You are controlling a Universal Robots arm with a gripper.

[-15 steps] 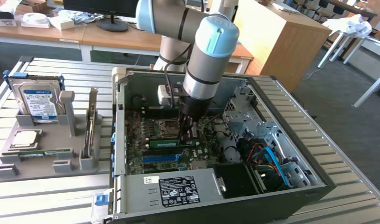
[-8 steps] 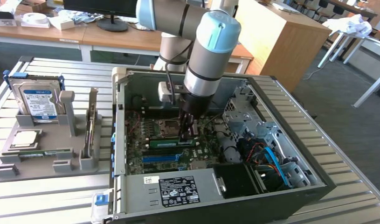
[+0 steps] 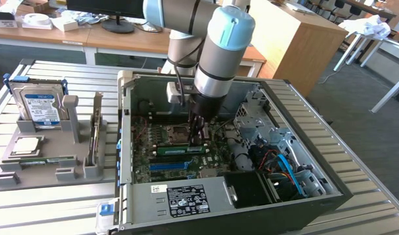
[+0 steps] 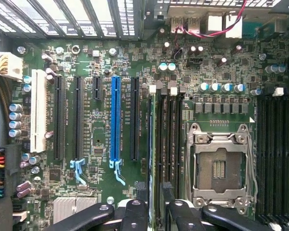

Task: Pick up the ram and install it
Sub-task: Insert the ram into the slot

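Note:
The ram (image 3: 179,149) is a long green stick that stands on edge in a memory slot of the motherboard (image 3: 160,169), inside the open computer case (image 3: 304,196). My gripper (image 3: 198,141) reaches straight down onto its end nearer the exterior view's right. In the wrist view the ram (image 4: 154,144) shows edge-on as a thin line between white slot latches. My gripper (image 4: 155,209) has its two black fingers (image 4: 137,211) open on either side of the stick, not shut on it. The empty processor socket (image 4: 221,166) lies right beside that slot.
On the exterior view's left a grey fixture (image 3: 56,174) holds a hard drive (image 3: 39,105), a square silver processor (image 3: 26,146), an upright expansion card (image 3: 95,134) and a thin green strip (image 3: 46,160). Blue and black card slots (image 4: 115,118) and further memory slots (image 4: 274,154) flank the socket. Cables (image 3: 284,164) fill the case's corner.

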